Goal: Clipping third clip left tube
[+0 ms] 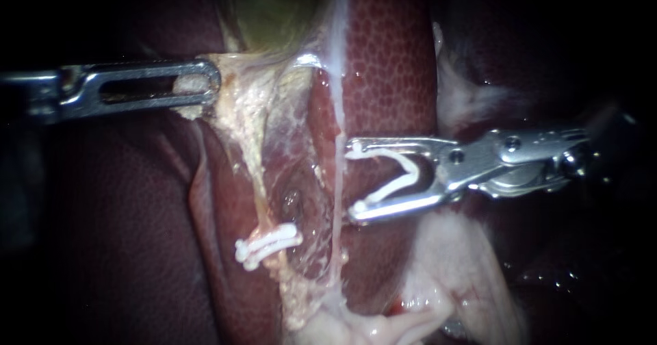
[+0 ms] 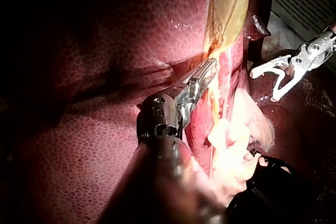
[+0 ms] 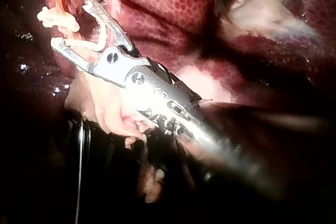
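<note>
My right instrument [image 1: 351, 179] comes in from the right, its jaws wide apart with an open white clip [image 1: 397, 177] seated between them, touching both. Its tips lie against a thin pale strand [image 1: 337, 112] that runs down the tissue. The left tube [image 1: 259, 181], a pale cord, lies left of that strand, apart from the jaws, and carries white clips [image 1: 268, 244] low down. My left instrument [image 1: 205, 85] is shut on pale tissue below the green gallbladder [image 1: 274, 9] and holds it leftward. The right wrist view shows the loaded jaws [image 3: 72, 23] and clip [image 3: 97, 40].
Dark red liver [image 1: 390, 64] lies behind and on both sides of the tubes. Loose pale fatty tissue [image 1: 452, 276] is heaped under the right instrument. In the left wrist view the left instrument [image 2: 207, 72] grips beside the gallbladder [image 2: 226, 9], with the right instrument [image 2: 263, 85] beyond.
</note>
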Tool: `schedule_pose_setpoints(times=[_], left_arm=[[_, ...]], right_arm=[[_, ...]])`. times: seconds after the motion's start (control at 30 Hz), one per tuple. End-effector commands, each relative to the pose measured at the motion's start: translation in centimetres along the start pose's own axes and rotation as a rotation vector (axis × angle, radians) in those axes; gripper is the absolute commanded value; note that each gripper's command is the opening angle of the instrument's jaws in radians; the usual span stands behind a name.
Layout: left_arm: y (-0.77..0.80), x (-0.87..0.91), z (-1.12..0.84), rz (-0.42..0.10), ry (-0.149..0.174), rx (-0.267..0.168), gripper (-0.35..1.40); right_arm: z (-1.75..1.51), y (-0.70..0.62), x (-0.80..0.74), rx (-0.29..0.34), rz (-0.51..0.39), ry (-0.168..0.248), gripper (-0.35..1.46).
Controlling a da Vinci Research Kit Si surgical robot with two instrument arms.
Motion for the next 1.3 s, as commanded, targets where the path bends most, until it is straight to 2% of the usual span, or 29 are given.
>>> schedule_pose_setpoints(times=[0.03,0.27,0.47,0.93,1.13,1.3], left_arm=[[0.00,0.00,0.00,0.000,0.000,0.000,-0.21],[0.00,0.00,0.00,0.000,0.000,0.000,-0.21],[-0.01,0.01,-0.01,0.000,0.000,-0.001,-0.21],[-0.02,0.02,0.00,0.001,-0.001,-0.002,-0.21],[-0.02,0.02,0.00,0.001,-0.001,-0.002,-0.21],[-0.03,0.02,0.00,0.001,-0.002,-0.002,-0.21]], right_arm=[[0.07,0.00,-0.04,0.003,0.012,-0.003,0.60],[0.64,0.08,-0.33,0.025,0.043,-0.009,0.60],[0.96,0.09,-0.44,0.046,0.065,-0.006,0.60],[1.20,0.14,-0.38,0.082,0.131,0.004,0.60],[1.32,0.22,-0.34,0.131,0.187,0.065,0.60],[1.41,0.28,-0.33,0.159,0.216,0.098,0.60]])
